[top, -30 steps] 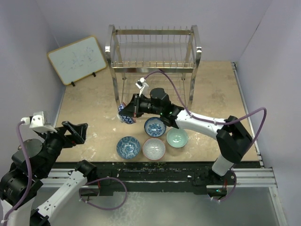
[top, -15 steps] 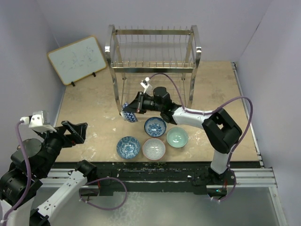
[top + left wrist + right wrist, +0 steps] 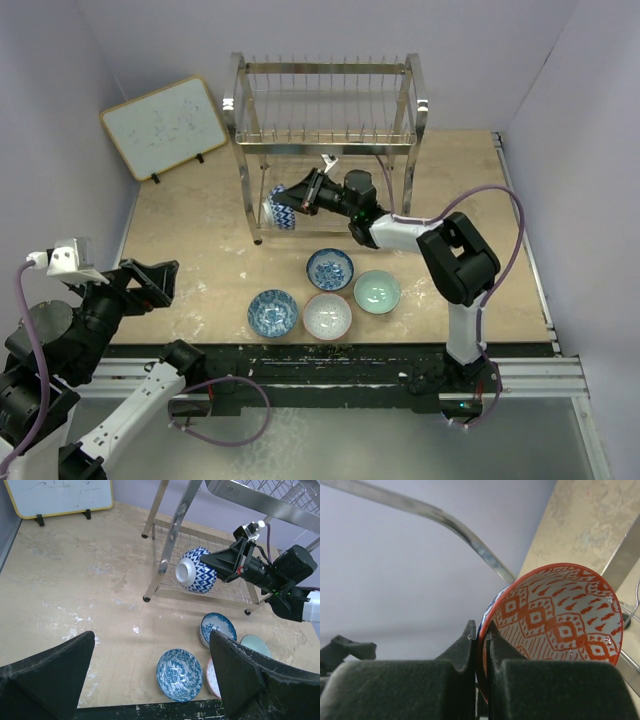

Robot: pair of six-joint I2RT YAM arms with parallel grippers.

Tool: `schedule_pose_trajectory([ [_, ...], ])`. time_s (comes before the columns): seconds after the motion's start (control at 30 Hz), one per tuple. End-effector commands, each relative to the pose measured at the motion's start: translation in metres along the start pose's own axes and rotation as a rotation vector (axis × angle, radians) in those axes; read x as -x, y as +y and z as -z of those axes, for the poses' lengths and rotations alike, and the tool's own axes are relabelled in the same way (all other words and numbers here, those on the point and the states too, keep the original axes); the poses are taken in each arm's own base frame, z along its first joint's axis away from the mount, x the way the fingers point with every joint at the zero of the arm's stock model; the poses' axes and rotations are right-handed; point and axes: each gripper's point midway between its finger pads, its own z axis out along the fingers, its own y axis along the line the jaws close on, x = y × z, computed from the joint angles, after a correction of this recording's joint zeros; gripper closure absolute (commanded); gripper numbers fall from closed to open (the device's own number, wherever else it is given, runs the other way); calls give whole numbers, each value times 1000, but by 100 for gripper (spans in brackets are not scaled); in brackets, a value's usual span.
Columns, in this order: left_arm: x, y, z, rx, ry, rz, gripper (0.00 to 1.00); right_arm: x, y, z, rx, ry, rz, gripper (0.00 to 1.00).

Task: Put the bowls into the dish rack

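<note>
My right gripper [image 3: 308, 195] is shut on the rim of the red-patterned bowl [image 3: 282, 213], blue zigzag outside and red pattern inside [image 3: 560, 615]. It holds the bowl on its side, foot to the left, inside the lower tier of the silver dish rack [image 3: 240, 110], above the bottom wires. The left wrist view shows the bowl [image 3: 196, 570] just behind the rack's front left post [image 3: 170, 535]. Two blue-patterned bowls [image 3: 329, 269] [image 3: 273, 312], a pale red-rimmed bowl [image 3: 327, 316] and a mint green bowl [image 3: 377, 292] sit on the table. My left gripper [image 3: 150, 280] is open and empty, high at the near left.
A wood-framed whiteboard [image 3: 165, 125] leans at the back left. The rack's upper tier [image 3: 325, 75] carries upright wire dividers. Purple walls close in the left, back and right sides. The table's front edge [image 3: 330, 350] runs just below the bowls.
My right arm has carried the red-patterned bowl away from the bowls on the table, back into the rack's lower tier. My left arm barely moved.
</note>
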Motion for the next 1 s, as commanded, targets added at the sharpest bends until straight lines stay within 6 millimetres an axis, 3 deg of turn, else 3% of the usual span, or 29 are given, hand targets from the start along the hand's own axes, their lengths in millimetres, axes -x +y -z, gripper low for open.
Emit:
schedule_pose_trajectory([
  [0.0,11,0,2,10,-19,-20,1,56,76,-1,219,-173,52,100],
  [0.3,10,0,3,4,-18,-22,1,103,57,-17,310,-327,-63,100],
  [0.5,11,2,5,8,-19,-35,1,128,60,-27,317,-408,-45,100],
  [0.7,6,3,4,9,-16,-35,1,143,46,-31,329,-466,-75,100],
  [0.97,4,6,3,18,-12,-47,1,148,21,-45,342,-477,-129,100],
])
